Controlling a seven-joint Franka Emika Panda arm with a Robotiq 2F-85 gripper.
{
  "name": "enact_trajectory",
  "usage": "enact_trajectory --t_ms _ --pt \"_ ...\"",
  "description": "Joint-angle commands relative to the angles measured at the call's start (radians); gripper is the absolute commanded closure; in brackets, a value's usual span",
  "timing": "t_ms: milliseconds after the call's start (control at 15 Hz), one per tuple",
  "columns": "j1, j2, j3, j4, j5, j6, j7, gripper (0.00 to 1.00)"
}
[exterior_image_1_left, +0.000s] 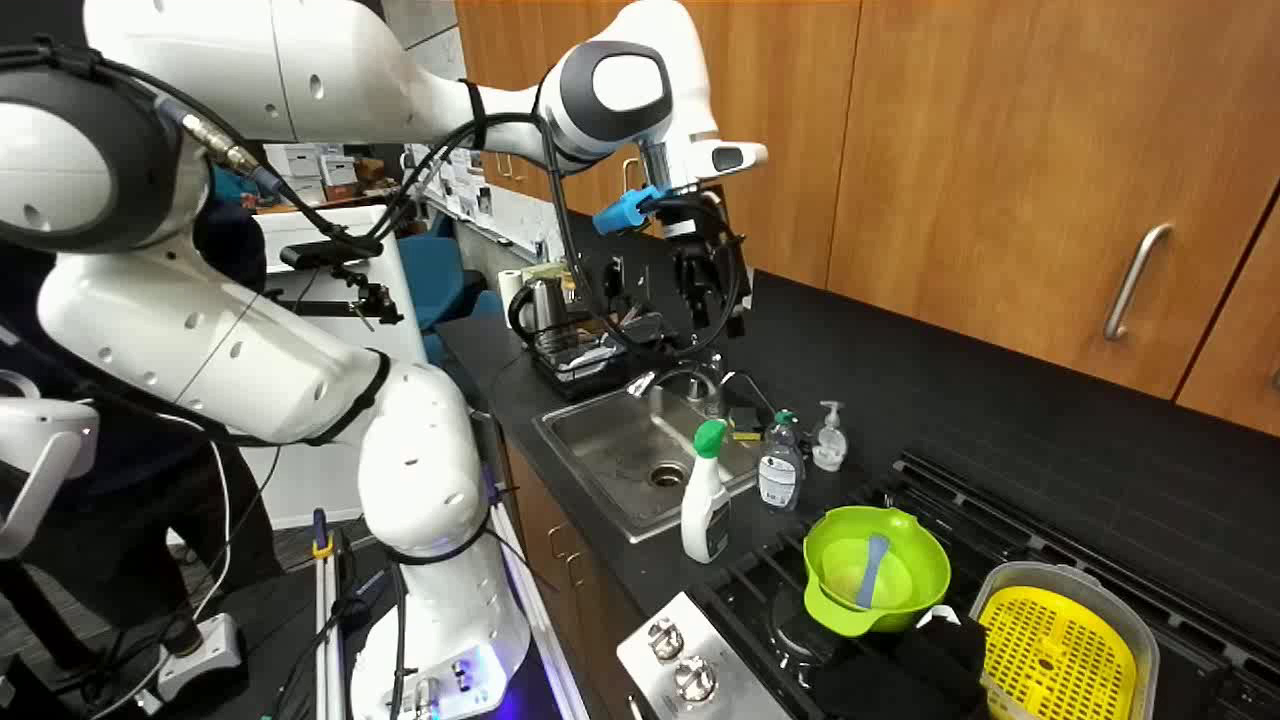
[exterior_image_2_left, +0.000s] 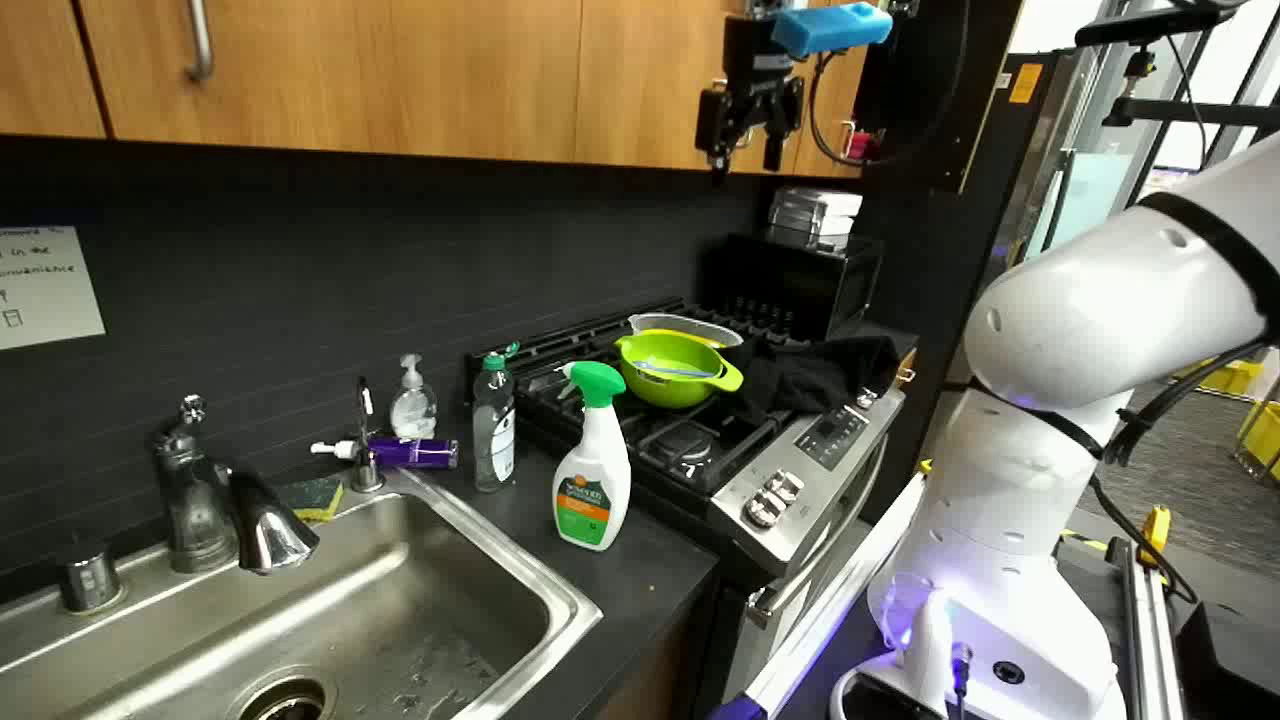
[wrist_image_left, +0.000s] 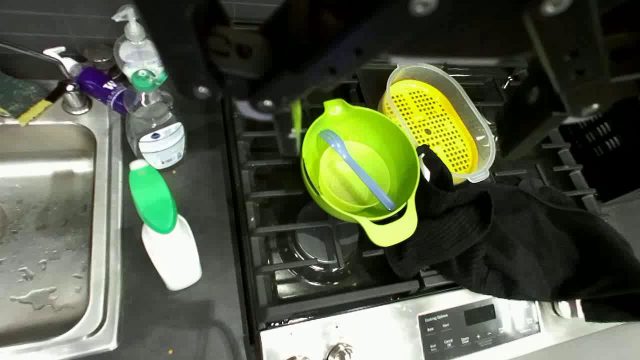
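Fingers (exterior_image_2_left: 712, 125) of the black jointed gripper (exterior_image_2_left: 746, 160) stand wide apart, grasping nothing, well above the black gas stove (wrist_image_left: 277, 210). There, the bright green plastic bowl (wrist_image_left: 395, 155), with a handle, carries one slim pale-blue fork (wrist_image_left: 361, 172) lying inside. If the gripper descends off centre, it could strike the bowl's rim and tip it; the soft black cloth (wrist_image_left: 530, 245) just beside could get caught between the fingers

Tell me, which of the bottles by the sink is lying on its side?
The purple bottle: its white pump points sideways, while the white spray bottle, the green-capped clear bottle and the clear pump bottle all stand upright.
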Motion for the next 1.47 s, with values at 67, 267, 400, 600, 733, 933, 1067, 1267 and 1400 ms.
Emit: enact_trajectory --t_ms 67,267,400,600,733,933,1067,1267,1400 --pt "0.021 0.003 -0.015 0.004 -0.011 -0.005 0.011 0.00" --pt "0.021 0.003 -0.014 0.004 -0.011 -0.005 0.011 0.00" --pt "0.021 0.003 -0.014 0.004 -0.011 -0.005 0.011 0.00" --pt "0.021 0.003 -0.014 0.004 -0.011 -0.005 0.011 0.00" --pt "0.021 0.003 -0.014 0.004 -0.011 -0.005 0.011 0.25" --pt "0.016 -0.045 -0.136 -0.024 0.093 -0.010 -0.027 0.39" --pt "0.009 0.003 -0.087 -0.005 0.050 -0.015 -0.003 0.29" --pt "0.011 0.006 -0.090 -0.005 0.049 -0.015 -0.003 0.46" --pt "0.015 0.007 -0.073 -0.005 0.047 -0.016 0.002 0.46"
